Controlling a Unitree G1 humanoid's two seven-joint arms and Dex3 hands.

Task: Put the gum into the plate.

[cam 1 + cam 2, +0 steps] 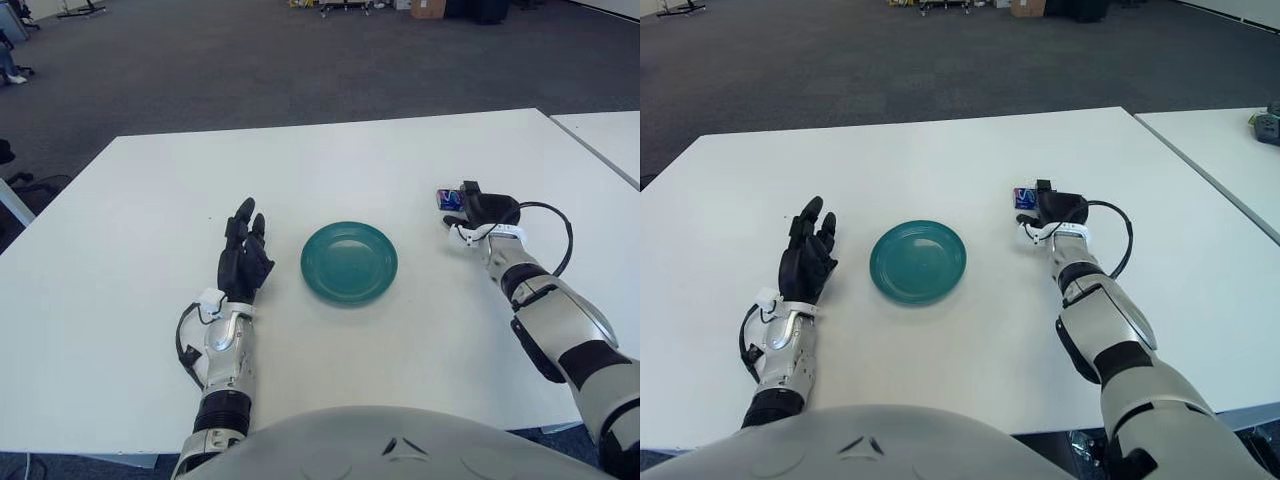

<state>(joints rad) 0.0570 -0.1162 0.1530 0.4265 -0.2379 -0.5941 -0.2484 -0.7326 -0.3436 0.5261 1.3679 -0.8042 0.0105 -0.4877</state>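
Note:
A teal plate (349, 262) sits in the middle of the white table (330, 160). The gum (449, 199), a small blue and white pack, is at the right of the plate, just to the left of my right hand (470, 212). My right hand is beside the pack at about table height, well to the right of the plate's rim. It also shows in the right eye view (1040, 208) with the gum (1024, 198). My left hand (243, 252) shows left of the plate with fingers stretched out and empty.
A second white table (605, 135) stands close at the right, with a narrow gap between. Dark carpet lies beyond the far edge. A black cable (560, 235) loops beside my right wrist.

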